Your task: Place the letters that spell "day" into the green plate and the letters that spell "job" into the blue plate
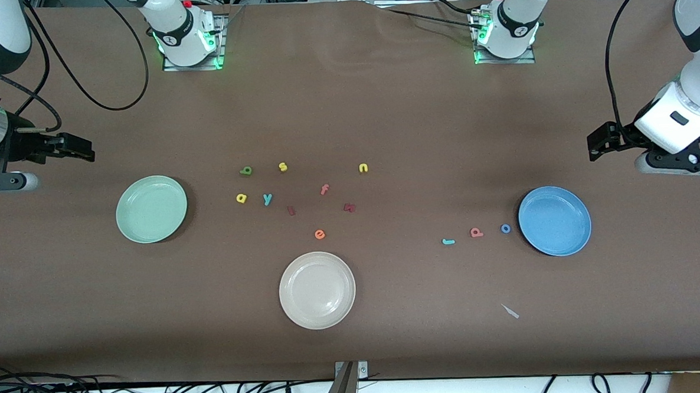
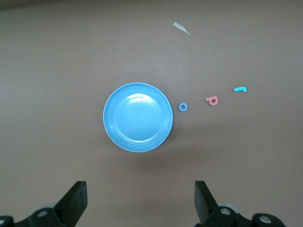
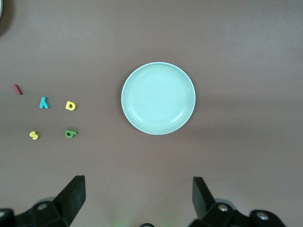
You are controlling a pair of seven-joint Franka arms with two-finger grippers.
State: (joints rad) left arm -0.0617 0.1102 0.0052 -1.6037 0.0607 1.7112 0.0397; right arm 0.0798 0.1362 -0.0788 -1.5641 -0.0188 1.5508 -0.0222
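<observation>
While both arms wait with fingers spread wide and nothing held, the round pale mint-green plate point(image 1: 151, 208) sits bare toward the right arm's end of the brown table point(image 1: 382, 112). Near it lie the dark green foam "d" point(image 1: 246, 171), the yellow foam "a" point(image 1: 241, 197) and, just beside that, the light teal foam "y" point(image 1: 267, 199). Toward the left arm's end, the round mid-blue plate point(image 1: 555, 220) is also bare; the dark blue ring "o" point(image 1: 505, 228) lies just beside it, then the salmon-pink "b" point(image 1: 476, 232) and the teal hook-shaped "j" point(image 1: 448, 241). A cream-white plate point(image 1: 317, 290) lies nearest the front camera. The right gripper point(image 3: 137, 191) hangs above the table near the green plate, the left gripper point(image 2: 141, 194) near the blue one.
</observation>
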